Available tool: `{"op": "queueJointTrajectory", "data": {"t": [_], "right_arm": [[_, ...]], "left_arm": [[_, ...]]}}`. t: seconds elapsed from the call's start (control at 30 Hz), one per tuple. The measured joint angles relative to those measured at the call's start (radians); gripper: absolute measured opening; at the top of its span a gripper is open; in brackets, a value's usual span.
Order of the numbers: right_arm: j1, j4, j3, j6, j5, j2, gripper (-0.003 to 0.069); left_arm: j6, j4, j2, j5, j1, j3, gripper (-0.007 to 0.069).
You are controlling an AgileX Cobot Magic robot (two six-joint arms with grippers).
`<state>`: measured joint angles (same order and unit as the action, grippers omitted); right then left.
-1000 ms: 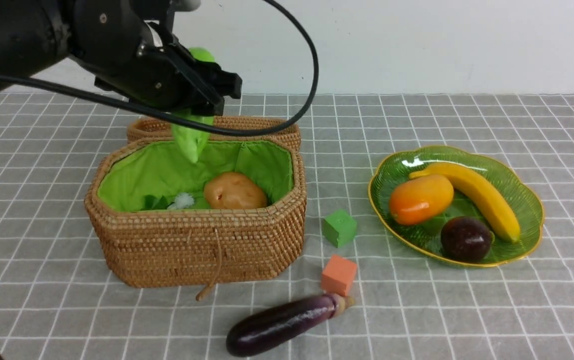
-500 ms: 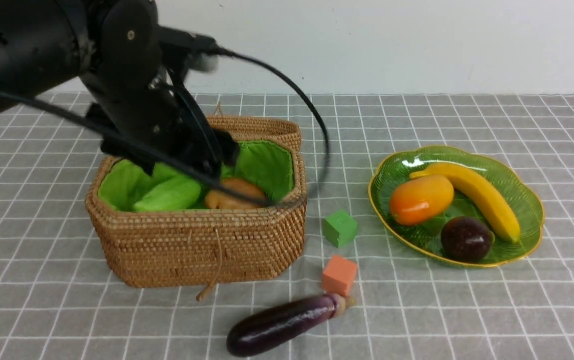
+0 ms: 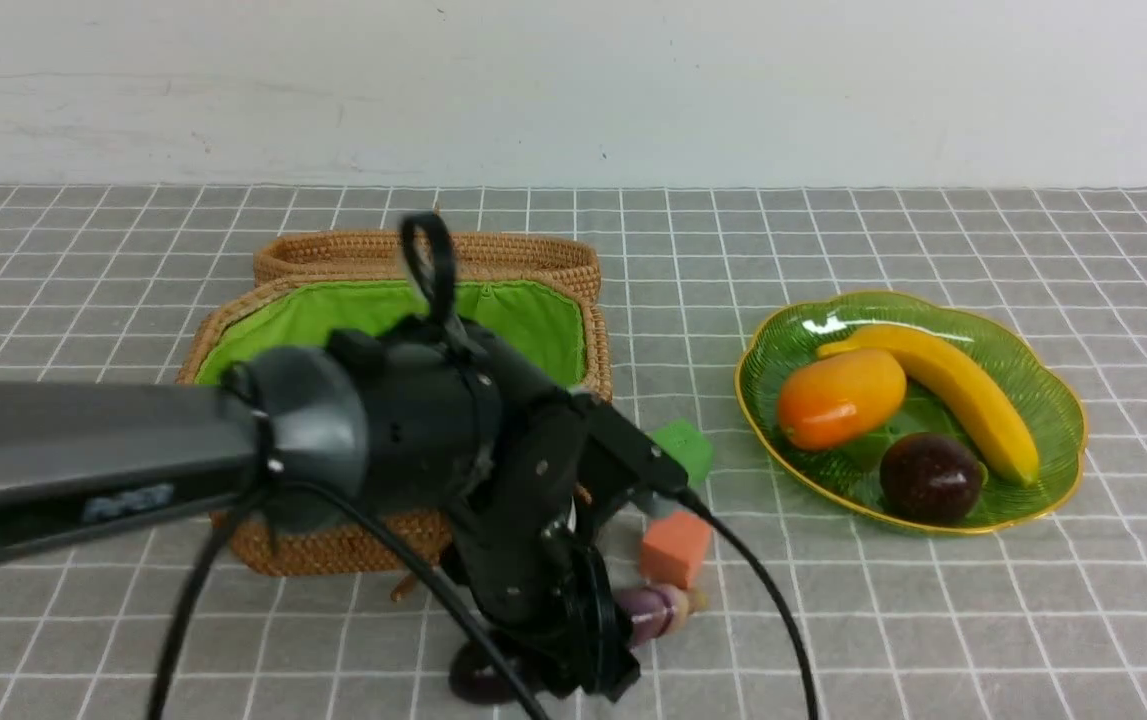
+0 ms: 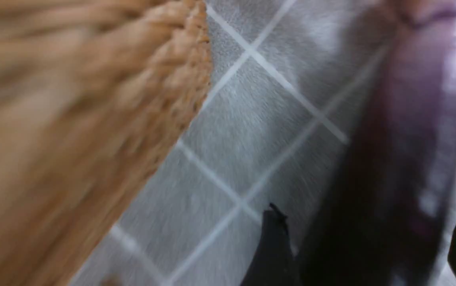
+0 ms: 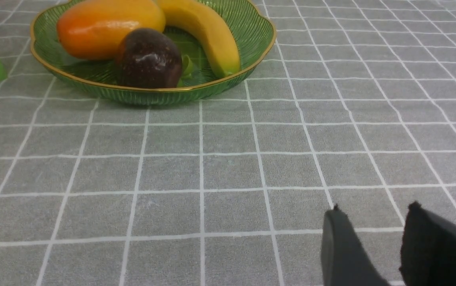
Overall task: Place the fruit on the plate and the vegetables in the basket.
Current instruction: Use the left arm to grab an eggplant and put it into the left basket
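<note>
The long purple eggplant lies on the cloth in front of the basket, mostly covered by my left arm. My left gripper is down over it, open. In the blurred left wrist view the eggplant runs between the two spread fingers of the left gripper, with thin gaps on both sides, beside the basket wall. The green plate holds the banana, mango and mangosteen. My right gripper hovers open and empty over bare cloth, short of the plate. The arm hides the basket's contents.
A green cube and an orange cube sit between the basket and the plate, close to the eggplant's stem end. The basket's lid lies folded back behind it. The left arm's cable trails over the cloth at the front.
My left gripper let the green vegetable drop into the basket, then swung forward and down in front of the basket to straddle the eggplant. The fruit on the plate has not moved.
</note>
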<state>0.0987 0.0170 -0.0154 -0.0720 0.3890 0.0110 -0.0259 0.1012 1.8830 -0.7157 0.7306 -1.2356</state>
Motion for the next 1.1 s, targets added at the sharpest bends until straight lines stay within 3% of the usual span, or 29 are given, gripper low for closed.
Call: {"op": "queueJointTrajectory", "data": {"t": [0.13, 0.33, 0.53, 0.67, 0.83, 0.97, 1.1], "right_arm": [[0.0, 0.0, 0.0, 0.0, 0.0, 0.0, 0.0239], [0.0, 0.0, 0.0, 0.0, 0.0, 0.0, 0.0239], [0.0, 0.0, 0.0, 0.0, 0.0, 0.0, 0.0239], [0.0, 0.0, 0.0, 0.0, 0.0, 0.0, 0.0239], [0.0, 0.0, 0.0, 0.0, 0.0, 0.0, 0.0239], [0.0, 0.0, 0.0, 0.0, 0.0, 0.0, 0.0239], [0.0, 0.0, 0.0, 0.0, 0.0, 0.0, 0.0239]], "left_arm": [[-0.008, -0.001, 0.035, -0.024, 0.0, -0.003, 0.0419], [-0.029, -0.024, -0.09, -0.111, 0.0, -0.071, 0.0417], [-0.045, 0.011, -0.39, 0.031, -0.034, -0.1, 0.0417], [0.038, 0.096, -0.474, 0.15, -0.14, -0.101, 0.0417], [0.255, 0.162, -0.418, 0.244, -0.365, -0.072, 0.0417], [0.277, 0.168, -0.32, 0.276, -0.391, -0.047, 0.0417], [0.277, 0.213, -0.191, 0.295, -0.339, -0.039, 0.0437]]}}
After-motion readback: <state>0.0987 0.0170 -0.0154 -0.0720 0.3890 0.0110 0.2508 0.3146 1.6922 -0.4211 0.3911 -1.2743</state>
